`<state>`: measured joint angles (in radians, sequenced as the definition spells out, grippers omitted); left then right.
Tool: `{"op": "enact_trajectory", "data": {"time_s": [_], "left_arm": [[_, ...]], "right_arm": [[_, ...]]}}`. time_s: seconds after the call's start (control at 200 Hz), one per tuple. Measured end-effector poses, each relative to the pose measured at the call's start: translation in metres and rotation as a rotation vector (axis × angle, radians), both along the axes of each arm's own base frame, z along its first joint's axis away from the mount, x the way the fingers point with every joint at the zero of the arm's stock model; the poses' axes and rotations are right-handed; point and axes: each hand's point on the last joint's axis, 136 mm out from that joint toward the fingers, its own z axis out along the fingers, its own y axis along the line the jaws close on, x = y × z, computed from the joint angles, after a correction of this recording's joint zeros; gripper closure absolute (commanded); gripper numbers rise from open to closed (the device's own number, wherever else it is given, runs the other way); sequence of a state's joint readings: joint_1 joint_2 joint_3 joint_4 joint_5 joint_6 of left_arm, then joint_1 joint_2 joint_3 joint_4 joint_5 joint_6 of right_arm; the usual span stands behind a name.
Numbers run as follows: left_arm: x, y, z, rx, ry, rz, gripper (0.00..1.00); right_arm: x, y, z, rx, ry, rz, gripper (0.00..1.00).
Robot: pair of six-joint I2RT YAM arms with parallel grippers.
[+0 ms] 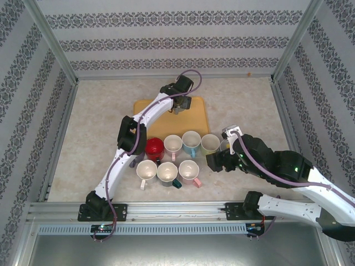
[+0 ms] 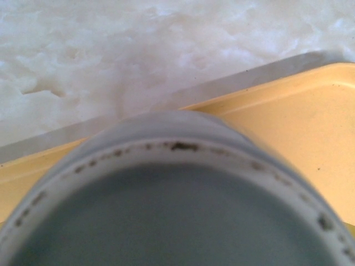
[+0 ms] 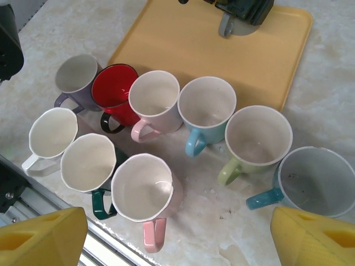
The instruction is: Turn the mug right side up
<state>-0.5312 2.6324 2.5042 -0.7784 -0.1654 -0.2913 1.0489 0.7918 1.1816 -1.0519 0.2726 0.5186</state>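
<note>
**Left wrist view.** The mug [image 2: 177,221] stands inverted on the yellow tray [image 2: 310,127], with its speckled foot ring uppermost and close under the lens. Its rim and handle are cut off and no finger shows, so the grip cannot be judged from here. Assessment: glazed ceramic, rigid, moderately heavy, slick-walled and liable to chip if dropped. It is best pinched across the body, or taken at the handle.

**Right wrist view.** The right gripper [image 3: 180,235] has its yellow fingers [image 3: 44,238] wide apart with nothing between them, above a cluster of upright mugs [image 3: 208,105]. At the top edge the left gripper [image 3: 244,8] sits over the mug, whose grey handle protrudes. The frame crops its jaws, so I cannot tell whether they are parted or clamped.

**Top view.** The left gripper covers the mug on the tray's far half. The contact itself is hidden.
</note>
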Motion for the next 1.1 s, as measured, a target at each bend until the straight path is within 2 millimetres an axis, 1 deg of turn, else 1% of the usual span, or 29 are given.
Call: {"op": "enact_trajectory", "data": {"time_s": [0.095, 0.16, 0.19, 0.235, 0.295, 0.39, 0.415, 0.425, 0.45, 0.5, 0.545, 0.615, 0.654, 0.694, 0.744, 0.799, 0.859, 0.904, 0.959, 1.039, 1.099], "left_arm": [[-0.003, 0.002, 0.008, -0.002, -0.002, 0.0, 0.32], [-0.008, 0.004, 0.023, -0.009, -0.006, -0.002, 0.3], [-0.011, 0.005, 0.034, -0.017, -0.015, -0.004, 0.3], [-0.015, 0.006, 0.054, -0.034, -0.034, -0.007, 0.3], [-0.021, 0.008, 0.088, -0.066, -0.068, -0.01, 0.29], [-0.037, 0.013, 0.151, -0.145, -0.141, -0.016, 0.28], [-0.043, 0.015, 0.171, -0.176, -0.163, -0.018, 0.28], [-0.044, 0.016, 0.174, -0.182, -0.166, -0.019, 0.28], [-0.051, 0.018, 0.193, -0.216, -0.187, -0.022, 0.28], [-0.063, 0.021, 0.223, -0.283, -0.22, -0.03, 0.27], [-0.075, 0.025, 0.245, -0.356, -0.246, -0.035, 0.27], [-0.093, 0.035, 0.266, -0.483, -0.268, -0.031, 0.27], [-0.101, 0.041, 0.271, -0.572, -0.269, -0.023, 0.27], [-0.107, 0.047, 0.271, -0.653, -0.265, -0.011, 0.28], [-0.113, 0.054, 0.265, -0.769, -0.249, 0.008, 0.28], [-0.113, 0.058, 0.252, -0.873, -0.216, 0.025, 0.28], [-0.114, 0.056, 0.235, -0.965, -0.163, 0.034, 0.28], [-0.118, 0.051, 0.224, -1.025, -0.116, 0.031, 0.27], [-0.124, 0.043, 0.216, -1.088, -0.07, 0.019, 0.27], [-0.132, 0.034, 0.221, -1.175, -0.049, -0.017, 0.27], [-0.138, 0.031, 0.237, -1.247, -0.065, -0.054, 0.27]], "right_arm": [[0.004, 0.001, 0.004, 0.004, -0.023, -0.008, 0.14], [0.007, 0.001, 0.006, 0.0, -0.043, -0.011, 0.14], [0.008, 0.002, 0.007, -0.003, -0.051, -0.01, 0.14], [0.011, 0.004, 0.009, -0.009, -0.063, -0.011, 0.14], [0.017, 0.006, 0.013, -0.015, -0.081, -0.017, 0.14], [0.028, 0.01, 0.023, -0.015, -0.115, -0.028, 0.14], [0.032, 0.011, 0.025, -0.014, -0.124, -0.03, 0.14], [0.033, 0.012, 0.027, -0.01, -0.129, -0.033, 0.14], [0.036, 0.013, 0.03, -0.007, -0.136, -0.038, 0.14], [0.043, 0.013, 0.038, 0.004, -0.154, -0.049, 0.14], [0.051, 0.015, 0.045, 0.016, -0.169, -0.063, 0.14], [0.062, 0.016, 0.052, 0.033, -0.184, -0.083, 0.14], [0.067, 0.018, 0.056, 0.048, -0.193, -0.093, 0.14], [0.072, 0.02, 0.059, 0.068, -0.196, -0.096, 0.14], [0.076, 0.022, 0.064, 0.099, -0.204, -0.097, 0.14], [0.08, 0.026, 0.072, 0.144, -0.214, -0.094, 0.14], [0.085, 0.029, 0.082, 0.212, -0.223, -0.088, 0.14], [0.089, 0.032, 0.088, 0.268, -0.224, -0.085, 0.14], [0.096, 0.035, 0.091, 0.342, -0.213, -0.085, 0.14], [0.104, 0.041, 0.091, 0.441, -0.177, -0.079, 0.14], [0.112, 0.044, 0.088, 0.517, -0.142, -0.083, 0.14]]}}
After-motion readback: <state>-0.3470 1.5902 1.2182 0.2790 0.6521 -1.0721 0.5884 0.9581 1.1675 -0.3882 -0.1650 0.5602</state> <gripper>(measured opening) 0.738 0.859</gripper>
